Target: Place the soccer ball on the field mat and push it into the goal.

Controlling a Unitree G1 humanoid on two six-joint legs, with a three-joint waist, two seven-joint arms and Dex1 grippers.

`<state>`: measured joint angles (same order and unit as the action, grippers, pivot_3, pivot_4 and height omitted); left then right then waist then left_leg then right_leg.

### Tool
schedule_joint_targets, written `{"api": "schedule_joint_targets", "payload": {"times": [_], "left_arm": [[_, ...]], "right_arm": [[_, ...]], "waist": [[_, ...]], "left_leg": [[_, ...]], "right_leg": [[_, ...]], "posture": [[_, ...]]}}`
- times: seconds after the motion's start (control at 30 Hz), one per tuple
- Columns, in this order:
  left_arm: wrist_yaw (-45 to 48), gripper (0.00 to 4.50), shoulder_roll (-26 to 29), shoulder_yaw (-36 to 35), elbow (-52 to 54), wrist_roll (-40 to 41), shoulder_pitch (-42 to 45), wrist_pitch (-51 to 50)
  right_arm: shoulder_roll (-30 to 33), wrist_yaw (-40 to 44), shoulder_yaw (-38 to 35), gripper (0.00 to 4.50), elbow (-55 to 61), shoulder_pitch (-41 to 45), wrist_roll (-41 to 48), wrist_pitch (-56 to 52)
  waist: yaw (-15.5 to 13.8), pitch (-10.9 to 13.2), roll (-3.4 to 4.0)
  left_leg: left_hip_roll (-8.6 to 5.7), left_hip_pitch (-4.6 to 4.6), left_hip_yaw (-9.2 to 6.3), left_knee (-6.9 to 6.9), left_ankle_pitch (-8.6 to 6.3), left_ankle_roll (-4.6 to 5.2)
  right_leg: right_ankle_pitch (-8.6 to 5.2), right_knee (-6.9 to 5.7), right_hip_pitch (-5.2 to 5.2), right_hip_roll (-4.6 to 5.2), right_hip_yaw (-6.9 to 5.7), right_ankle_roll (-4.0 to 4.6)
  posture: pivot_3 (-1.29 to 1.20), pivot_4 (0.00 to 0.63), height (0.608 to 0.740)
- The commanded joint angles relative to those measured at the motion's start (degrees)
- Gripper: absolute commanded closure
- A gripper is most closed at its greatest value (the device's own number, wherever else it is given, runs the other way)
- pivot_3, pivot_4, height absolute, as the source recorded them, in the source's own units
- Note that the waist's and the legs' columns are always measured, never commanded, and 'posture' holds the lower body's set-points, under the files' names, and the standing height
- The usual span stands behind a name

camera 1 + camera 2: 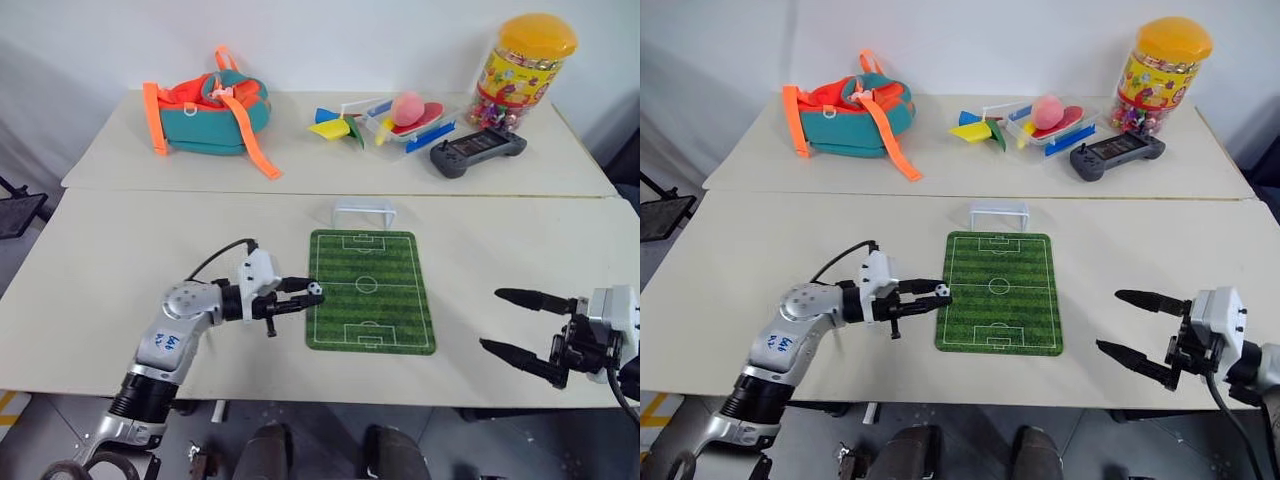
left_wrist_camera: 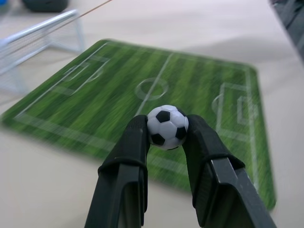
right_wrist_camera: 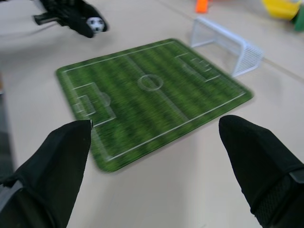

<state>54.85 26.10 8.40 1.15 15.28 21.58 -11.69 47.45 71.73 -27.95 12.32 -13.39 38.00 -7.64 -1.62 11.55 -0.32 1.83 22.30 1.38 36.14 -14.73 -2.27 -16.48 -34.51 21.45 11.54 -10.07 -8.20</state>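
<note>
The tiny black-and-white soccer ball (image 2: 166, 126) is pinched between the two black fingers of my left gripper (image 1: 311, 296), which is shut on it at the left edge of the green field mat (image 1: 380, 300). The ball (image 1: 315, 290) hangs just above the mat's edge. The white goal (image 1: 363, 211) stands at the mat's far end. My right gripper (image 1: 510, 322) hovers open to the right of the mat, nothing between its fingers. In the right wrist view the mat (image 3: 152, 95), goal (image 3: 228, 43) and the held ball (image 3: 95, 23) all appear.
On the far table lie a teal and orange backpack (image 1: 213, 110), coloured toys with a pink ball (image 1: 407, 107), a dark game controller (image 1: 477, 151) and a yellow-lidded jar (image 1: 522, 70). A seam (image 1: 200, 189) separates the two tables.
</note>
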Motion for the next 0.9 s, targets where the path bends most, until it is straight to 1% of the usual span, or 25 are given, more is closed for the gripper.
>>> {"api": "schedule_joint_targets", "payload": {"times": [0.03, 0.17, 0.23, 0.3, 0.37, 0.5, 0.73, 0.9], "left_arm": [[-0.5, 3.65, -3.1, 5.6, -0.4, -3.7, 0.3, 2.9], [-1.5, 3.65, -7.3, 10.4, -2.5, -7.3, 2.5, 5.8], [-1.8, 3.65, -9.6, 12.4, -2.5, -8.1, 3.6, 5.5], [-1.7, 3.65, -10.7, 13.6, -1.9, -8.4, 3.7, 5.0], [-1.2, 3.65, -10.6, 14.5, -1.9, -8.9, 3.2, 5.3], [-0.5, 3.65, -10.0, 16.3, -2.7, -10.5, 2.5, 6.9], [-1.3, 3.65, -9.4, 16.1, -4.1, -12.5, 3.0, 7.9], [-1.4, 3.65, -9.2, 16.1, -5.0, -13.4, 3.4, 8.3]], "right_arm": [[-1.4, 1.7, -3.9, 0.00, 4.7, -4.7, 2.5, 0.6], [-2.9, 0.3, -5.7, 0.00, 6.7, -9.0, 3.2, -0.5], [-4.3, 0.2, -6.7, 0.00, 6.6, -11.3, 2.3, 0.7], [-6.3, 1.2, -7.4, 0.00, 5.8, -13.4, 1.3, 3.8], [-7.8, 2.2, -7.8, 0.00, 5.7, -15.7, 1.5, 5.0], [-9.2, 1.0, -7.8, 0.00, 6.1, -18.0, 0.5, 5.8], [-9.9, -1.0, -8.0, 0.00, 6.6, -18.5, -0.3, 6.6], [-9.9, -1.6, -7.8, 0.00, 5.8, -18.3, -0.8, 7.3]], "waist": [[-0.1, 0.0, -0.03], [-0.1, 0.0, -0.04], [-0.1, 0.0, -0.04], [-0.1, 0.0, -0.05], [0.0, 0.0, -0.03], [0.1, 0.0, -0.02], [0.0, 0.0, -0.02], [-0.1, 0.0, -0.02]], "left_leg": [[0.00, -0.01, 0.02, -0.01, -0.01, 0.01], [-0.01, 0.01, 0.07, 0.05, -0.03, 0.04], [-0.01, 0.03, 0.09, 0.09, -0.05, 0.07], [0.00, 0.03, 0.10, 0.10, -0.07, 0.11], [0.00, 0.02, 0.10, 0.08, -0.09, 0.12], [0.00, 0.00, 0.13, 0.06, -0.10, 0.12], [0.00, 0.02, 0.18, 0.18, -0.32, 0.48], [0.00, 0.02, 0.18, 0.18, -0.33, 0.48]], "right_leg": [[0.00, 0.02, 0.00, 0.00, 0.02, 0.00], [0.04, 0.09, 0.00, 0.00, 0.06, -0.02], [0.08, 0.14, 0.00, -0.01, 0.08, -0.01], [0.10, 0.17, 0.00, -0.01, 0.10, -0.02], [0.10, 0.17, 0.00, -0.01, 0.10, -0.02], [0.10, 0.18, 0.02, -0.01, 0.13, -0.02], [0.13, 0.21, 0.01, -0.01, 0.22, -0.03], [0.14, 0.21, 0.01, -0.01, 0.21, -0.04]], "posture": [[0.00, 0.150, 0.740], [0.00, 0.150, 0.740], [0.00, 0.150, 0.740], [0.00, 0.150, 0.740], [0.00, 0.150, 0.740], [0.00, 0.150, 0.740], [0.00, 0.150, 0.740], [0.00, 0.150, 0.740]]}}
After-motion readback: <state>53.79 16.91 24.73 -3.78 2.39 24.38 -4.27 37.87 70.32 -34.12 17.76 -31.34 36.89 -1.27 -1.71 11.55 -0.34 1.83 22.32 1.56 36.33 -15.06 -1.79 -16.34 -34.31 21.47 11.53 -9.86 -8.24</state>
